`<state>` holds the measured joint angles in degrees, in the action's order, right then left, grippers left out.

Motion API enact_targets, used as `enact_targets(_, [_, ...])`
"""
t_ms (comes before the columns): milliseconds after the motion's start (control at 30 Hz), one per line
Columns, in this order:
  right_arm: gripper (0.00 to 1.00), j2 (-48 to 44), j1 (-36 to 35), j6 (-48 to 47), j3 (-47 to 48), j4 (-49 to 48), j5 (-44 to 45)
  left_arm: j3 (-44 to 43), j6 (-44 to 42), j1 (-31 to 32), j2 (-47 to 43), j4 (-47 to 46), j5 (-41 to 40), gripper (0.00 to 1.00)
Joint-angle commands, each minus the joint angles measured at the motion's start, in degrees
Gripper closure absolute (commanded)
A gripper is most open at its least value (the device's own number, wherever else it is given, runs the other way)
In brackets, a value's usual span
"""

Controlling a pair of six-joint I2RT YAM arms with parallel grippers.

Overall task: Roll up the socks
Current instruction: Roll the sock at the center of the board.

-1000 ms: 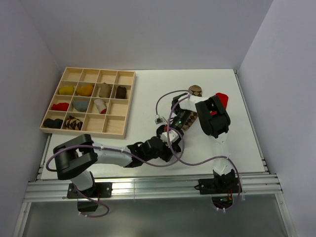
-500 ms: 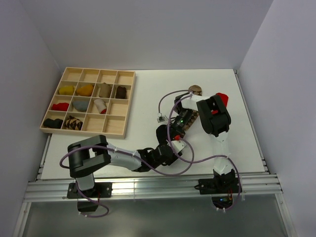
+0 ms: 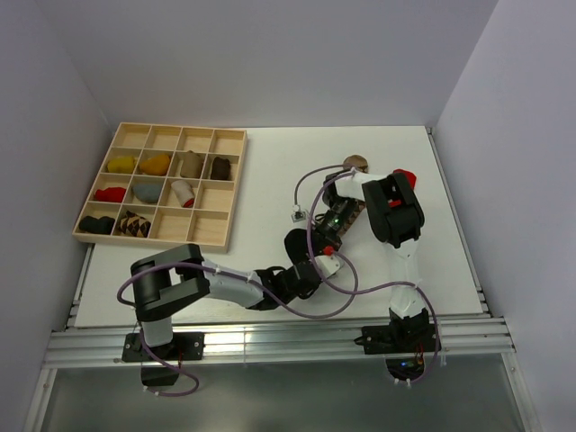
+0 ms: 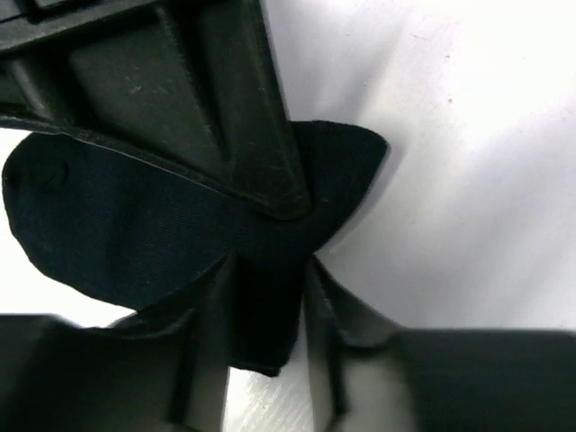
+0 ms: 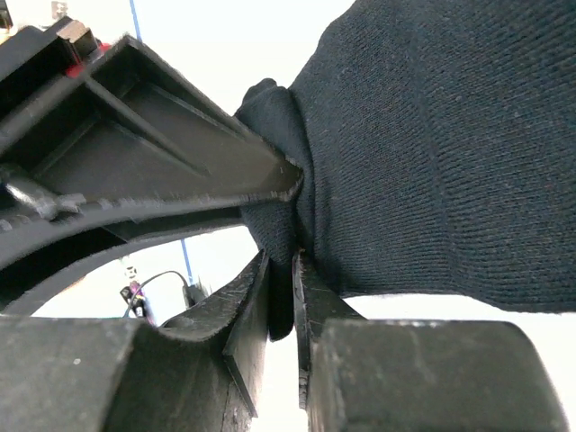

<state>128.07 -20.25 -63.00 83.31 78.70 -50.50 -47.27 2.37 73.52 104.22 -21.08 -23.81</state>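
The black sock (image 4: pixel 117 225) lies with one end between my left gripper's (image 4: pixel 265 310) closing fingers, and it fills the right wrist view (image 5: pixel 432 153), where my right gripper (image 5: pixel 281 279) is shut on a fold of its edge. In the top view both grippers meet mid-table, left (image 3: pixel 306 263) and right (image 3: pixel 327 230), with the black sock (image 3: pixel 294 241) between them, mostly hidden. The brown argyle sock (image 3: pixel 356 164) lies behind the right arm, partly covered. The red sock (image 3: pixel 406 175) shows beside the right arm's elbow.
A wooden compartment tray (image 3: pixel 148 240) stands at the back left holding several small sock bundles in yellow, orange, grey, red, black and argyle. A purple cable (image 3: pixel 306 184) loops over the table by the grippers. White walls close in on three sides.
The left arm has swung its elbow rightward and its gripper has closed in under the right gripper. The right arm has shifted slightly right and back, covering more of the argyle sock.
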Motion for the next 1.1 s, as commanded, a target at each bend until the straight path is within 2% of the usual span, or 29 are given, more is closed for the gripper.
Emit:
enact_targets(0, [0.79,-0.1,0.7,-3.1,-1.0,3.9,2.7,-1.8,0.9,-1.6,2.1,7.4,9.0,0.74])
enact_targets(100, [0.76,-0.8,0.8,-3.9,-1.5,3.5,2.0,-3.4,2.2,-4.2,2.0,11.4,17.6,0.84])
enact_targets(167, [0.73,-2.9,1.6,-2.9,-2.3,1.7,1.6,-5.0,4.2,-7.0,1.8,15.1,22.5,0.87])
enact_targets(233, [0.66,-5.4,2.4,-0.1,-3.8,-2.9,1.6,-6.6,6.5,-10.0,2.2,17.5,30.1,0.91])
enact_targets(400, [0.55,-17.1,6.5,6.7,-7.7,-13.9,-0.6,-9.8,11.9,-13.7,4.2,22.5,41.9,0.96])
enact_targets(567, [0.52,-23.0,12.4,12.5,-11.3,-23.8,-2.6,-10.7,18.3,-17.5,4.2,24.5,47.4,0.99])
enact_targets(633, [0.52,-25.6,15.0,12.5,-12.9,-26.8,-2.8,-10.2,21.0,-18.9,3.9,24.1,52.5,0.98])
enact_targets(833, [0.50,-36.7,16.1,10.7,-25.7,-39.6,0.3,-7.4,28.6,-24.0,3.5,21.5,64.1,0.98])
enact_targets(967, [0.46,-44.6,15.9,5.9,-33.7,-42.5,-0.2,-5.4,35.1,-26.1,6.0,16.0,71.6,0.99])
enact_targets(1067, [0.43,-49.9,15.2,1.3,-37.8,-42.8,-0.8,-3.9,38.8,-27.4,7.6,11.6,74.2,1.00])
